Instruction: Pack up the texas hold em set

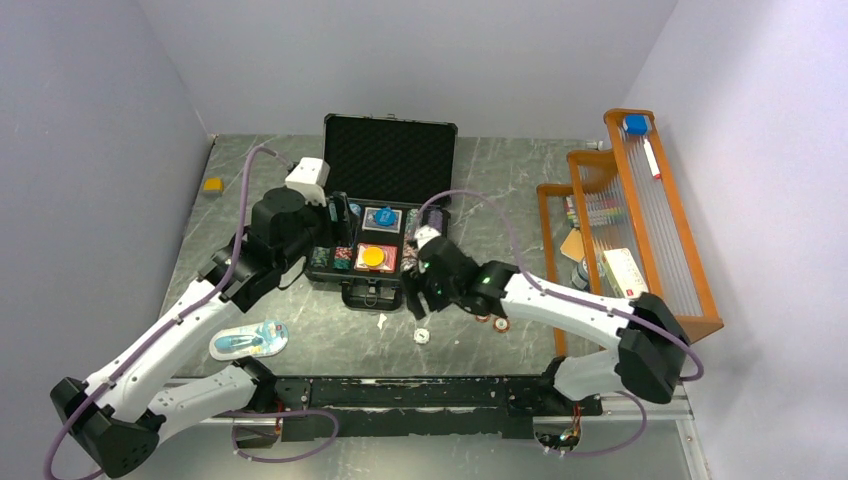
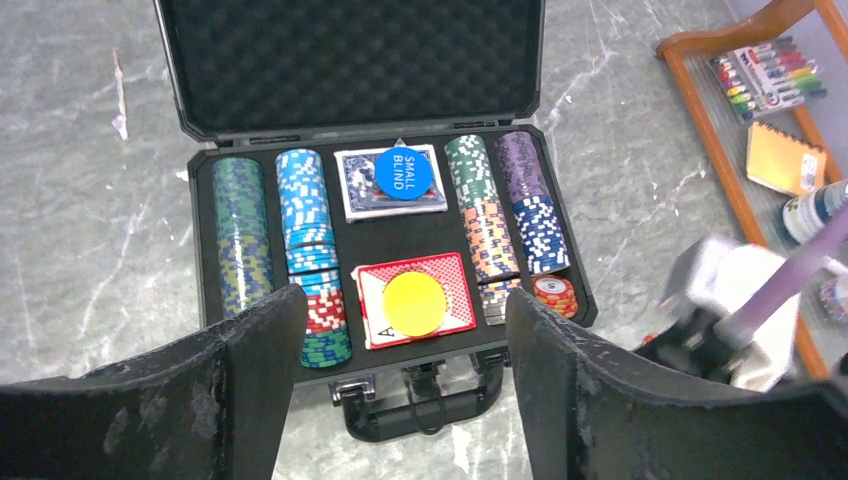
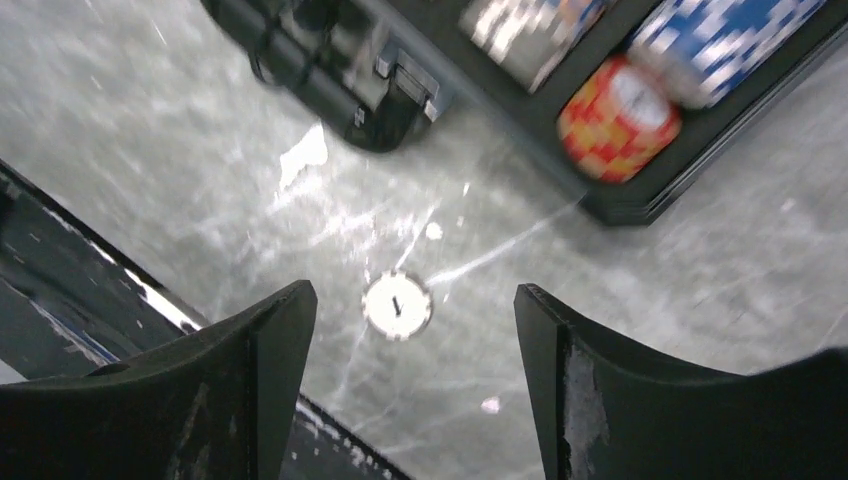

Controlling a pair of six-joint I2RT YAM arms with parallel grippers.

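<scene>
The black briefcase [image 1: 390,155] lies open at the table's middle, foam lid up, handle toward me. In the left wrist view the case [image 2: 350,60] holds rows of striped poker chips [image 2: 243,235], a blue deck under a blue "SMALL BLIND" disc [image 2: 402,170] and a red deck under a yellow disc [image 2: 415,303]. A small round white disc [image 1: 421,336] lies on the table in front of the case. My right gripper [image 1: 418,303] hovers open above the white disc [image 3: 397,305], which shows between its fingers; the gripper [image 3: 412,295] holds nothing. My left gripper [image 1: 338,213] is open and empty over the case's left part [image 2: 405,320].
An orange wooden rack [image 1: 640,220] with markers and bottles stands along the right. A blue-white blister pack [image 1: 248,341] lies at the front left. A small yellow object [image 1: 212,184] sits at the far left. A black rail [image 1: 420,392] runs along the near edge.
</scene>
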